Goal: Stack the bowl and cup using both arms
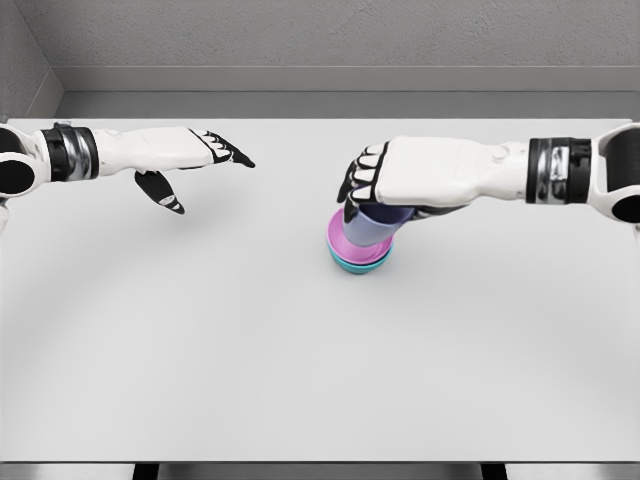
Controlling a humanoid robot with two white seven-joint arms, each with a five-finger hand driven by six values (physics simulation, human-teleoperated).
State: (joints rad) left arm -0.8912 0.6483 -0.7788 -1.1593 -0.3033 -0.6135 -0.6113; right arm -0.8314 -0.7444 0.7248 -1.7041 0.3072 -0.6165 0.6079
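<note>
A pink bowl (343,238) sits nested in a teal bowl (357,266) near the middle of the white table (300,380). A purple cup (377,226) is held above the pink bowl, tilted slightly. My right hand (366,190) comes in from the right and is shut on the cup from above, hiding its rim. My left hand (205,170) hovers over the table's far left, well apart from the stack, with fingers spread and holding nothing.
A grey wall (320,45) runs behind the table's far edge. The table's front edge (320,463) lies near the bottom of the view.
</note>
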